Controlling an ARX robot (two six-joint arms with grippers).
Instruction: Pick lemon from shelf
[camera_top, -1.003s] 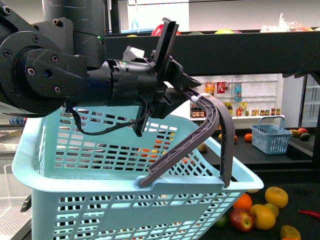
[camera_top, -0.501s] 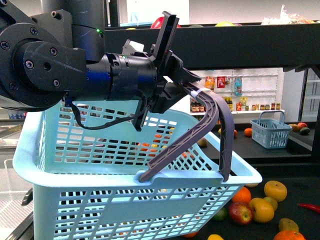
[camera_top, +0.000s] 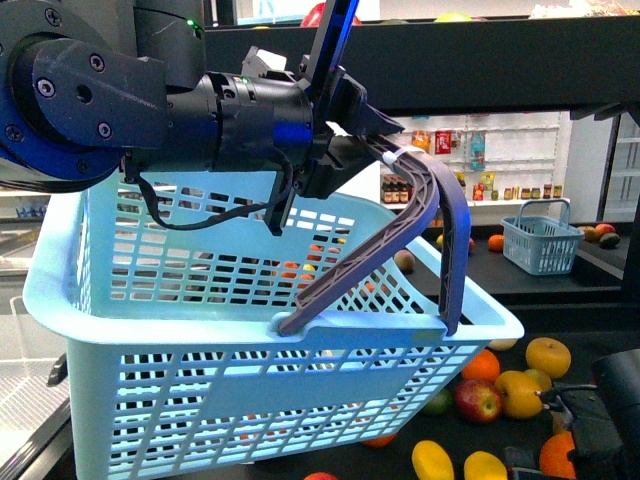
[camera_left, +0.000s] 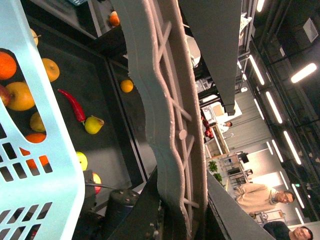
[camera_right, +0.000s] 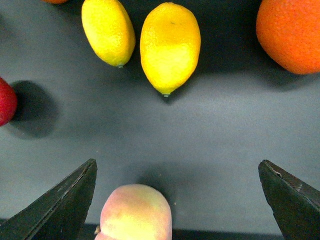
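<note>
Where shelf (camera_right: 225, 130) lies matte, oval lemon (camera_right: 170, 47) rests.

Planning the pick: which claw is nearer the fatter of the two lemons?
Right. Right claw hangs open above the shelf tray, fatter lemon just beyond its tips. Left claw is up high, shut on the basket handle.

Bare shelf tray (camera_right: 220, 135) lies clear between the right gripper (camera_right: 177, 161) and the lemon (camera_right: 170, 46); a peach (camera_right: 135, 212) sits between its spread fingers, an orange (camera_right: 292, 32) flanks the lemon
</note>
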